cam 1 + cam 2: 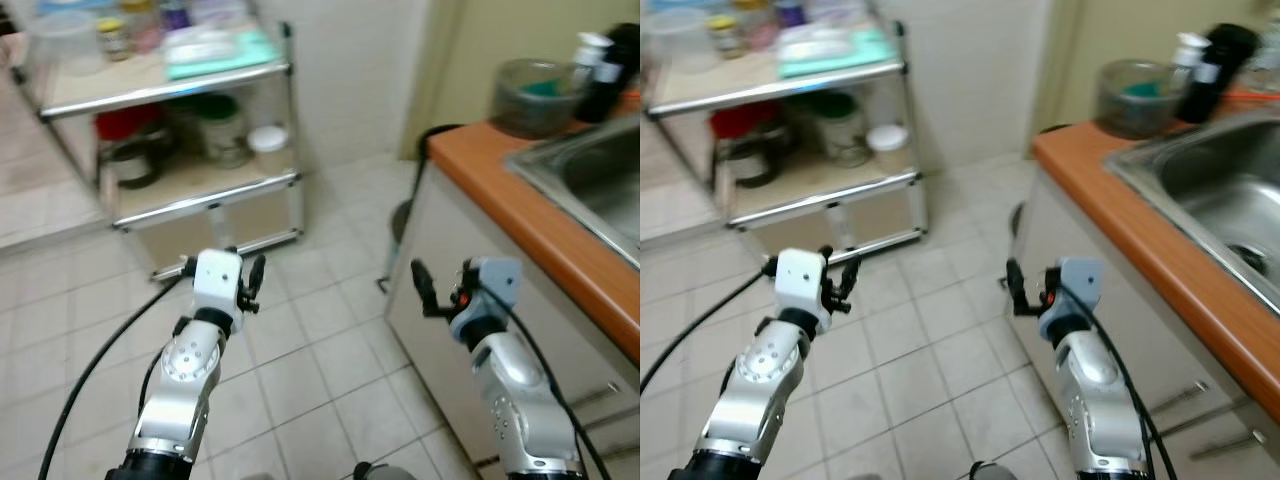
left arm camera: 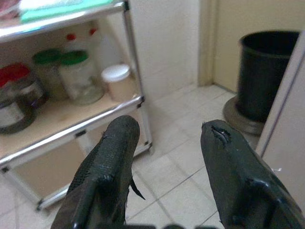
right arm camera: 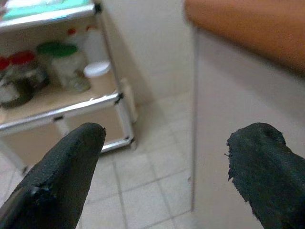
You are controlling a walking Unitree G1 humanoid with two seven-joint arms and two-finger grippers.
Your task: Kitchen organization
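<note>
Tiled floor (image 1: 330,350) lies under both arms. Left claw (image 1: 247,283) and right claw (image 1: 425,290) hover above it, both spread apart and empty. Beyond stands a shelf (image 1: 170,90) carrying jars (image 2: 78,78); an orange desk (image 1: 520,215) with a sink (image 1: 1230,200) runs along the right.

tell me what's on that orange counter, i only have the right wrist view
observer: a steel sink is set into the orange counter
operator: anything at its far end
observer: a glass bowl with something teal inside, bottles beside it
operator: is the left gripper free
observer: yes, the left gripper is open and empty, with a black bin on the floor ahead of it
</note>
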